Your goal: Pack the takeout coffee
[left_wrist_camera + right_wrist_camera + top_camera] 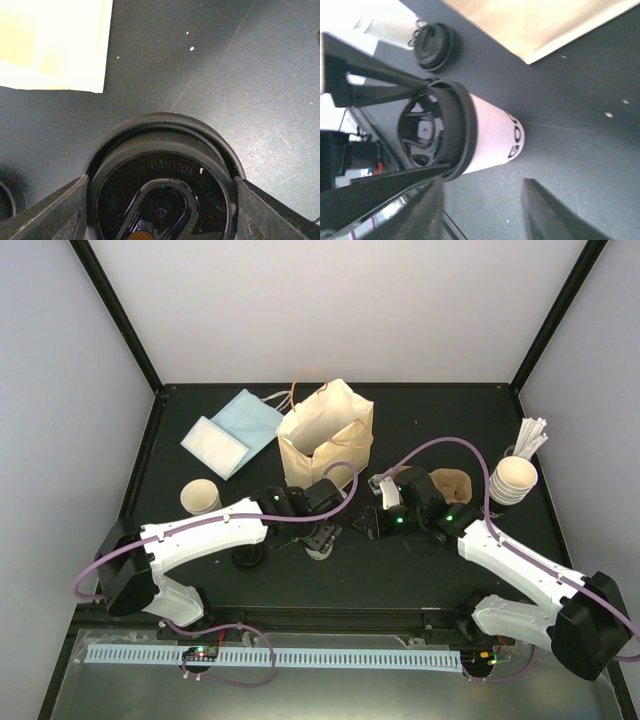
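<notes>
My left pincer (160, 212) pinches the black lid (162, 187) seated on the takeout coffee (492, 132), a pale paper cup with bold black lettering. It is held above the black table (400, 570) just before the paper bag (325, 435). My right pincer (482, 185) gapes beside it.

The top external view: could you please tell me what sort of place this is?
Most likely an enclosed robot test cell staged for takeout packing: plain white walls with black frame posts, a left arm and right arm bolted to a black table, plus a paper bag and stacked cups.
</notes>
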Controlling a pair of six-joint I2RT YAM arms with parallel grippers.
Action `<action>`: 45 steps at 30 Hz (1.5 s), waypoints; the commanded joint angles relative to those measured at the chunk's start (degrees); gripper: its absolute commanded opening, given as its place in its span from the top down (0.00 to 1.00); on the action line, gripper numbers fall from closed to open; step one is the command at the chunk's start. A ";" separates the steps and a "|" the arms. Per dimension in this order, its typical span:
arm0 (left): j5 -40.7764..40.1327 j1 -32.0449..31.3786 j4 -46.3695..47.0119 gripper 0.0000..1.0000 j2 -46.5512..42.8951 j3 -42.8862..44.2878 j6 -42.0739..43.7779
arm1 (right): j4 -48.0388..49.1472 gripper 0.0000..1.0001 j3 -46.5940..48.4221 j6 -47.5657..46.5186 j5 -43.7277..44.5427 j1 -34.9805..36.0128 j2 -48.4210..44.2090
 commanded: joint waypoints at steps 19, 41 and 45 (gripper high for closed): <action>5.41 0.38 -0.49 0.44 -0.87 -5.07 4.21 | 18.59 0.99 -2.14 8.76 -15.03 -1.03 9.83; 6.13 0.38 1.05 0.44 -0.37 -6.98 4.55 | 17.81 0.99 0.62 8.33 -16.75 -0.95 11.75; 6.21 0.38 1.43 0.44 -0.37 -7.27 4.44 | 18.28 0.99 0.36 8.41 -17.36 -0.94 12.19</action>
